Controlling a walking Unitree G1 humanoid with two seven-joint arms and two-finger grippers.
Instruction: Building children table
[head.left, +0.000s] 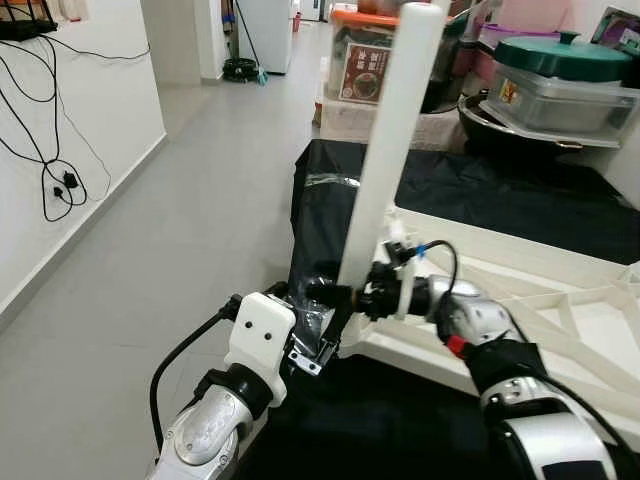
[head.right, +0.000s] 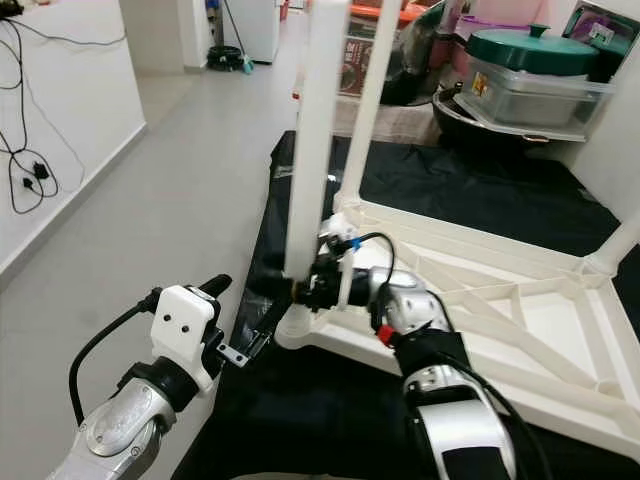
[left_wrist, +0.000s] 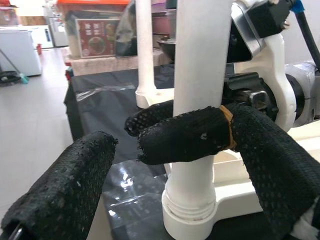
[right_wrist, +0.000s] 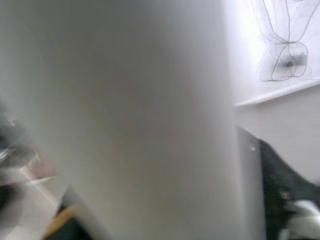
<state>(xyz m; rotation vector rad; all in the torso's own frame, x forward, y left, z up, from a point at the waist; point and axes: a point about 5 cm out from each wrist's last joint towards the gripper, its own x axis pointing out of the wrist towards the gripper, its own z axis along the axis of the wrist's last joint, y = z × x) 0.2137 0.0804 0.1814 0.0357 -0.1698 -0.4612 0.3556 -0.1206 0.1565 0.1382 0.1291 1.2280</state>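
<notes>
1. White plastic children's table top (head.right: 520, 330) lies upside down on a black sheet (head.right: 480, 195) spread over a raised table.
2. One white table leg (head.left: 385, 150) stands upright in the near corner socket; another leg (head.right: 375, 95) stands at the corner behind.
3. Right gripper (head.left: 345, 295) is clamped around the near leg, low, just above the socket.
4. Left gripper (left_wrist: 150, 165) sits beside the same leg base, fingers (left_wrist: 65, 195) spread apart, holding nothing.
5. Lidded storage containers (head.left: 560, 80) stacked beyond the sheet.

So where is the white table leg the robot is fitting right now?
The white table leg stands in the near corner socket of the upside-down tabletop, gripped low by the right gripper; the left gripper sits just beside.
</notes>
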